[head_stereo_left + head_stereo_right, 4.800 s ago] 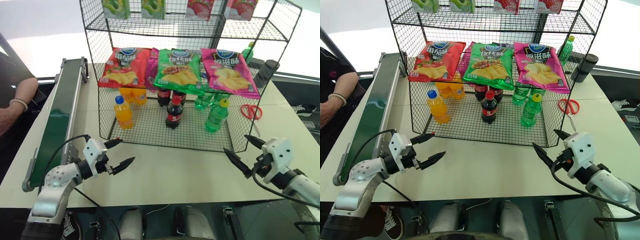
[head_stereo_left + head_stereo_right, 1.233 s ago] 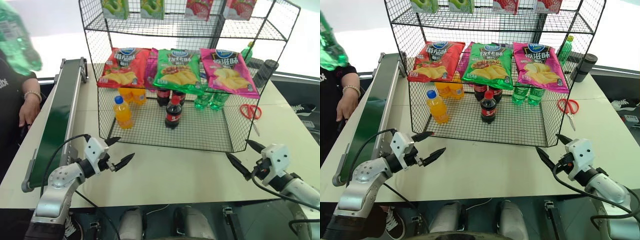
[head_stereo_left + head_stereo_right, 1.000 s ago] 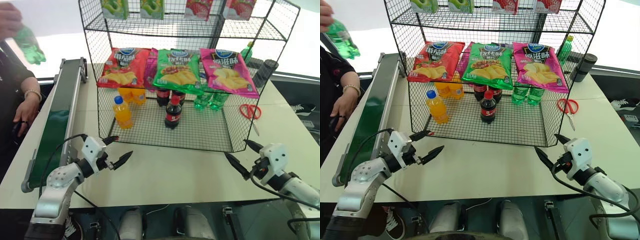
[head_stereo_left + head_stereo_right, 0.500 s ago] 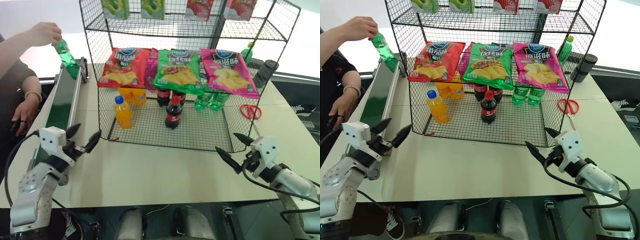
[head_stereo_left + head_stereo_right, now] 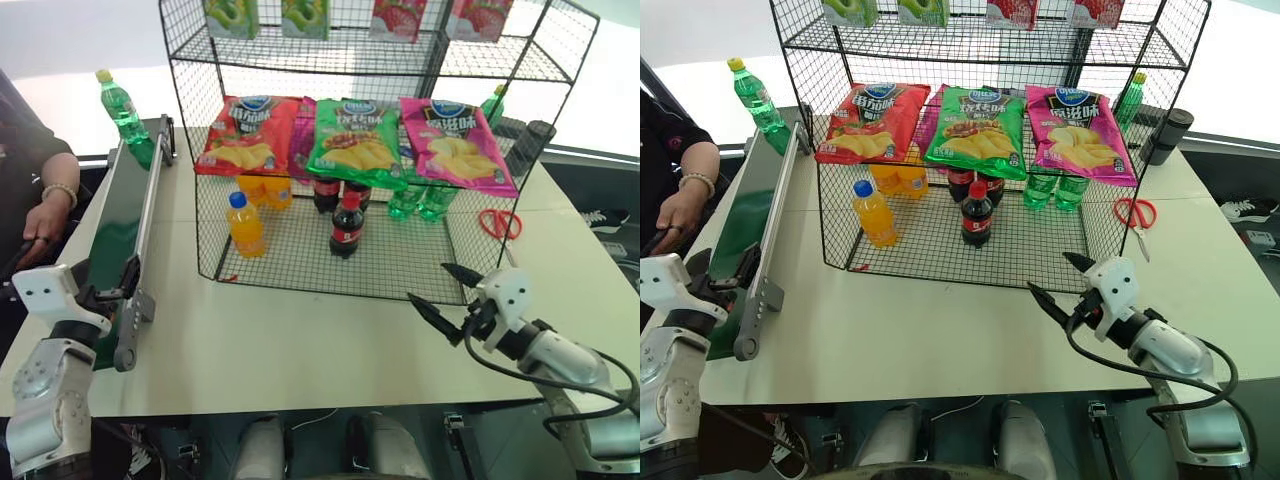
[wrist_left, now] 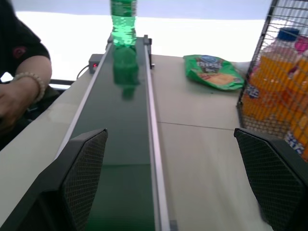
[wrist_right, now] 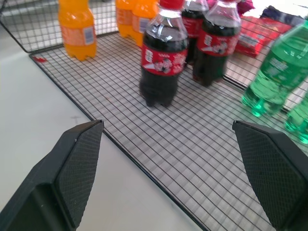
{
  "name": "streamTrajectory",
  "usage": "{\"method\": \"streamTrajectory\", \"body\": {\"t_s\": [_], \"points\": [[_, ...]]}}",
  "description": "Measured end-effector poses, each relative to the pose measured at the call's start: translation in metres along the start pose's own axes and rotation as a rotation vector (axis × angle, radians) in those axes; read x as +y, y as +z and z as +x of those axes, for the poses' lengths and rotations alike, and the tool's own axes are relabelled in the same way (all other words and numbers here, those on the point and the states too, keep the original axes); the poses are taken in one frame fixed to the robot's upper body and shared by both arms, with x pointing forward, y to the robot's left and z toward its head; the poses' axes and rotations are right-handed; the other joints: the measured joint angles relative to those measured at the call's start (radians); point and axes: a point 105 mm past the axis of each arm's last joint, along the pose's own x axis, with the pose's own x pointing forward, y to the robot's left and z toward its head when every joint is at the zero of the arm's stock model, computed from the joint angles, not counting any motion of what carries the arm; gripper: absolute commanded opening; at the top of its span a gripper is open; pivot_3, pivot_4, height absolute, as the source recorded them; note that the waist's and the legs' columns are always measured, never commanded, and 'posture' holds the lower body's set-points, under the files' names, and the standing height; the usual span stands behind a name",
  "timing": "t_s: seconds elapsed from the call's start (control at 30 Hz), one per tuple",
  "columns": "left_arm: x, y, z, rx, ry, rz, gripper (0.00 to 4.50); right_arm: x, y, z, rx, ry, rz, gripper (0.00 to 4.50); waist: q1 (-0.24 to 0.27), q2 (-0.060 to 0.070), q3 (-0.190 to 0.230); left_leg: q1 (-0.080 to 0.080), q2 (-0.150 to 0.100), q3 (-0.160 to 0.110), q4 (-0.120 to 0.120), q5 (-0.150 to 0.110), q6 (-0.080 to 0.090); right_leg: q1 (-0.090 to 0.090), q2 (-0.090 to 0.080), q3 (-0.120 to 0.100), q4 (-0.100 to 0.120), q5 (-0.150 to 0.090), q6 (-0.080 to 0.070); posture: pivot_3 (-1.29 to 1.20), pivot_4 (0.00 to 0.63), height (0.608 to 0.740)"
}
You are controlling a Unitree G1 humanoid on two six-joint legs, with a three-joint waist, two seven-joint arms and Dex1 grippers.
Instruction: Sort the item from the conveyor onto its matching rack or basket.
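the green bottle [image 5: 121, 105] stood upright at the conveyor's [image 5: 118, 226] far end, beside the wire rack [image 5: 370, 150] on a pale table [image 5: 300, 340]. both grippers [image 6: 168, 178] [image 5: 450, 290] gaped empty; a seated person [image 5: 35, 190] was cut off.

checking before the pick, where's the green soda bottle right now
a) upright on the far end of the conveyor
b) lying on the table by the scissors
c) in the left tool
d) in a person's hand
a: the green soda bottle stands upright on the far end of the conveyor, untouched.
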Motion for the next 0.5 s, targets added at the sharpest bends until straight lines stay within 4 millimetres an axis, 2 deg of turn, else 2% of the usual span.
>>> {"method": "streamTrajectory", "body": {"t_s": [0.17, 0.5], "points": [[0.014, -0.005, 0.002, 0.048, 0.098, 0.016, 4.50, 0.013, 0.007, 0.010, -0.022, 0.039, 0.016, 4.46, 0.000, -0.001, -0.001, 0.000, 0.000, 0.000, 0.000, 0.000, 0.000, 0.000, 0.000, 0.000, 0.000, 0.000, 0.000, 0.00, 0.150, 0.740], [0.012, 0.004, 0.008, 0.007, 0.075, 0.052, 4.50, 0.036, 0.002, 0.018, -0.034, 0.105, 0.072, 4.46, 0.000, -0.003, -0.002, 0.000, 0.000, 0.000, 0.000, 0.000, 0.000, 0.000, 0.000, 0.000, 0.000, 0.000, 0.000, 0.00, 0.150, 0.740]]}}
